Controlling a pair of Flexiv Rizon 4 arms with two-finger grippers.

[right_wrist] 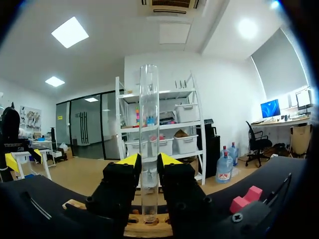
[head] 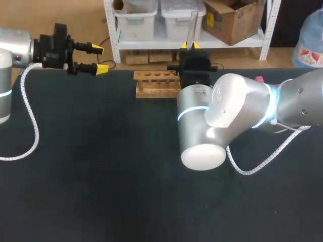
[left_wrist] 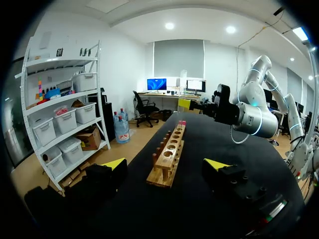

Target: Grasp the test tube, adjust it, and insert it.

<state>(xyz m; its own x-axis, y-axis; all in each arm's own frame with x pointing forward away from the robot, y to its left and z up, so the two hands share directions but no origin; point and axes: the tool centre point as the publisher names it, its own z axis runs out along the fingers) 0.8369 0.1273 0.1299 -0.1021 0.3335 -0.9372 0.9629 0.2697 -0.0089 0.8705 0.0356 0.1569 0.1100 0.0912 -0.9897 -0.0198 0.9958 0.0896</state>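
Our right hand (right_wrist: 148,160) is closed on the clear test tube (right_wrist: 149,114), one yellow-tipped finger on each side, and holds it upright. The tube's top rises well above the fingers. Its rounded lower end hangs between them, just over the wooden rack (right_wrist: 149,229); we cannot tell if it touches the wood or sits over a hole. A pink block (right_wrist: 244,200) lies on the black counter (head: 101,176) beside the hand.

From the head view, the right hand (head: 189,46) is at the counter's far edge, near its middle. The tube (head: 192,25) is faint against the shelving behind it, and the hand hides its lower part. The rack (head: 154,83) stands along that far edge, its right end covered by our right arm.

Our left hand (head: 99,59) hangs at the far left corner, fingers wide apart and holding nothing. Its wrist view looks down the rack's (left_wrist: 169,157) row of holes.
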